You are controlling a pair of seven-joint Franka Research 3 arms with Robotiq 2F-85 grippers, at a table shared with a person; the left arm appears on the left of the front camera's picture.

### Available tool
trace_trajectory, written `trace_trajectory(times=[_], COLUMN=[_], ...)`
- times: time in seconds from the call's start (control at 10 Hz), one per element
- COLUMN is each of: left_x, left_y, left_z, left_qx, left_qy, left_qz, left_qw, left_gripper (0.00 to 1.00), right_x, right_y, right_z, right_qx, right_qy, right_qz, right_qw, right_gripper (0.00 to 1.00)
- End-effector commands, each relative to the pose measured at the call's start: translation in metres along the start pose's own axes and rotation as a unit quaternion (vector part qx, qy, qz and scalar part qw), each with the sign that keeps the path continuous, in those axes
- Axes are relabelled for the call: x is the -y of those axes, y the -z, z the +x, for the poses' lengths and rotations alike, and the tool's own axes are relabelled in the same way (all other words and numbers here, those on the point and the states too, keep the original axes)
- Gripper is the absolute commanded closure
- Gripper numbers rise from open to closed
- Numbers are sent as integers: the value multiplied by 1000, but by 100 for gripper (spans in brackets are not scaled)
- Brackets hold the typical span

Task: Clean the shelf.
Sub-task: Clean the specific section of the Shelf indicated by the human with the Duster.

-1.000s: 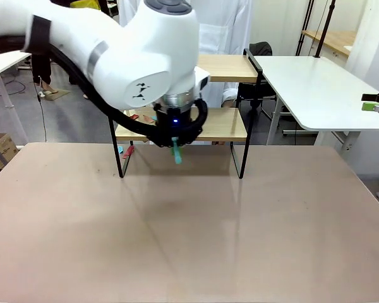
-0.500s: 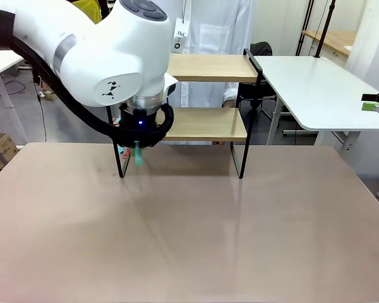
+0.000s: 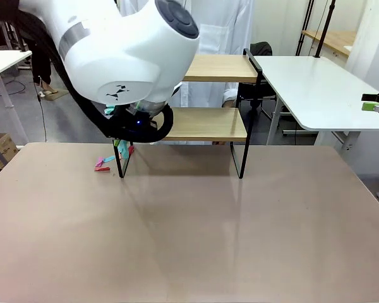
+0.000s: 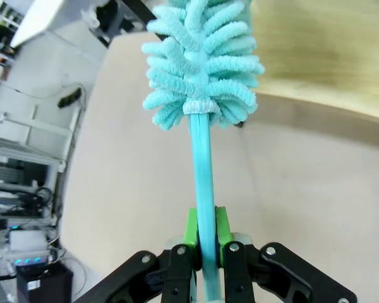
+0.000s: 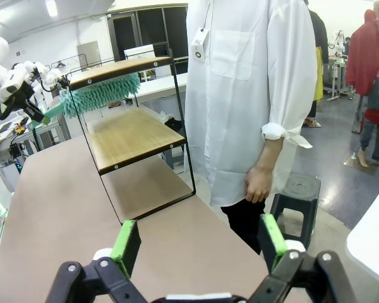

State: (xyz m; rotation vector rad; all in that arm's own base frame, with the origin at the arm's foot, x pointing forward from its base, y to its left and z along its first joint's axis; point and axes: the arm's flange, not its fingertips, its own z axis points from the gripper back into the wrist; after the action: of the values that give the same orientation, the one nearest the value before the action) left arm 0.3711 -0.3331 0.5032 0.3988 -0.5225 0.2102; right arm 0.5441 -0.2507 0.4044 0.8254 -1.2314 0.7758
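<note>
The shelf (image 3: 215,124) stands at the table's far side, two light wooden boards in a black frame. My left gripper (image 4: 203,227) is shut on the handle of a teal fluffy duster (image 4: 202,63), green pads pressed to the stick. In the right wrist view the duster (image 5: 101,93) hangs at the shelf's (image 5: 129,134) far end, just under the top board, with the left gripper (image 5: 33,108) beside it. In the front view the left arm's wrist (image 3: 139,120) covers the shelf's left end. My right gripper (image 5: 199,243) is open and holds nothing; it sits off the table's right side (image 3: 371,104).
Small pink and teal scraps (image 3: 103,165) lie on the table by the shelf's left leg. A person in a white coat (image 3: 215,28) stands right behind the shelf, one hand (image 5: 256,183) hanging down. A white table (image 3: 316,88) stands at the right.
My left arm has swung from the shelf's middle to its left end, carrying the duster. The scraps now lie on the table left of the shelf leg.
</note>
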Motion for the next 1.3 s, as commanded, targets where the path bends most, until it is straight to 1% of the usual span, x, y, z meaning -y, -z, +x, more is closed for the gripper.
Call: trace_trajectory(times=[0.0, 0.3, 0.4, 0.5, 0.6, 0.8, 0.9, 1.0, 1.2], left_x=[-2, -2, 4, 6, 0, -19, -29, -43, -68], left_y=[16, 16, 11, 8, 7, 10, 12, 15, 21], left_z=[3, 3, -1, -1, 0, 4, 7, 10, 16], left_qx=[-18, -18, -11, -7, -2, 0, 1, 6, 19], left_qy=[6, 6, 5, 24, 42, 77, 109, 150, 210], left_qz=[1, 1, 2, -22, -49, -76, -98, -125, -145], left_qw=[1000, 1000, 1000, 999, 998, 994, 989, 981, 967], left_gripper=[87, 87, 87, 87, 87, 87, 87, 87, 87], right_x=[-2, -2, -2, -2, -2, -2, -2, -2, -2], right_y=[2, 2, 2, 2, 2, 2, 2, 2, 2], right_z=[3, 3, 3, 3, 3, 3, 3, 3, 3], right_qx=[2, 2, 2, 2, 2, 2, 2, 2, 2], right_qy=[-2, -2, -2, -2, -2, -2, -2, -2, -2], right_qz=[1, 1, 1, 1, 1, 1, 1, 1, 1], right_qw=[1000, 1000, 1000, 1000, 1000, 1000, 1000, 1000, 1000], right_gripper=[0, 0, 0, 0, 0, 0, 0, 0, 0])
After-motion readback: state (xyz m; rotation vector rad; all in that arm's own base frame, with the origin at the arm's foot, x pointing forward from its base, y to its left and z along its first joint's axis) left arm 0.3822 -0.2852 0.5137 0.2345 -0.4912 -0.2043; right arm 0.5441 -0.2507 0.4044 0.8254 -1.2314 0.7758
